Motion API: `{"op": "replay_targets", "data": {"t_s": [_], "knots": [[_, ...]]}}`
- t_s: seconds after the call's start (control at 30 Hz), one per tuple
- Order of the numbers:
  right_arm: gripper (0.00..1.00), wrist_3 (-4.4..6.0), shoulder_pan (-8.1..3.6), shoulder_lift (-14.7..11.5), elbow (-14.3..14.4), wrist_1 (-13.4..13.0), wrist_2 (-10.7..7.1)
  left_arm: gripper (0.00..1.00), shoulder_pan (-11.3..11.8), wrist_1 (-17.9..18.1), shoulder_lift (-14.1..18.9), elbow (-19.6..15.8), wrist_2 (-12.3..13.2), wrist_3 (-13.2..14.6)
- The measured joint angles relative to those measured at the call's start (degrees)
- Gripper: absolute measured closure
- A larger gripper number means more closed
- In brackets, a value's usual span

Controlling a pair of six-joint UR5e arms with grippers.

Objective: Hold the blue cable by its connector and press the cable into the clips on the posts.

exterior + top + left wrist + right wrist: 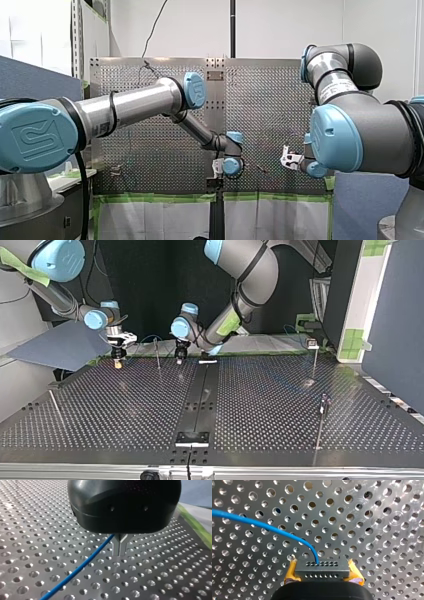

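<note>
Right gripper: yellow pads clamp the two ends of the connector, a grey block with rows of small holes.
Left gripper: the metal fingers stand together. The blue cable enters at their root, so they appear closed around it.
Cable location: held above the perforated table, with one end in the connector and the run passing through my left gripper.
Cable exit: in the right wrist view the cable leaves the connector face that is turned away from the gripper. It rises a little, then bends sideways over the table.
Cable long axis at left gripper: in the left wrist view the cable runs straight and slantwise from the fingers, off and down past the housing, and looks taut.
Governing relation: in the top view a thin post stands between the two grippers, my right gripper at its left and my left gripper at its right. The held span therefore most likely crosses beside this post.
Nearer arm: both grippers are near the post; my left looks slightly closer.
Clip: too small to make out on this post.
Other posts: one post is at the view's right and another post is nearer the camera, both well apart from the grippers.
Next move (judgement): bring the span sideways against the post top, keeping it taut.
</note>
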Motion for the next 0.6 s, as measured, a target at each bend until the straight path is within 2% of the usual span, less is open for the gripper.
{"op": "replay_targets", "data": {"t_s": [0.03, 0.07, 0.1, 0.13, 0.2, 0.23, 0.27, 0.43, 0.6], "knots": [[1.00, 0.00, 0.02, 0.0, 0.0, 0.0, -0.01, 1.00, 0.0, 0.2, 0.0, -0.2, 0.0, 0.4], [1.00, 0.00, 0.04, 0.0, 0.0, 0.1, -0.01, 0.75, 0.0, 0.6, 0.1, -0.5, -0.1, 0.9], [1.00, 0.00, 0.06, 0.0, 0.0, 0.2, -0.01, 0.46, 0.0, 0.8, 0.1, -0.8, -0.1, 1.3], [1.00, -0.01, 0.08, 0.1, 0.0, 0.2, -0.02, 0.46, 0.0, 1.1, 0.2, -1.1, -0.2, 1.7], [1.00, -0.02, 0.12, 0.1, 0.0, 0.3, -0.02, 0.15, 0.0, 1.5, 0.3, -1.6, -0.4, 2.7], [1.00, -0.04, 0.12, 0.1, 0.0, 0.4, -0.02, 0.15, 0.0, 1.6, 0.3, -1.7, -0.5, 3.0], [1.00, -0.05, 0.12, 0.1, 0.0, 0.4, -0.01, 0.00, 0.0, 1.6, 0.3, -1.9, -0.5, 3.4], [1.00, -0.15, 0.13, 0.1, 0.0, 0.7, 0.02, 0.00, -0.1, 0.9, 0.3, -1.6, -0.3, 3.5], [1.00, -0.27, 0.13, 0.2, 0.0, 1.2, 0.15, 0.00, -0.3, -1.4, 0.4, -0.6, 0.3, 3.8]]}}
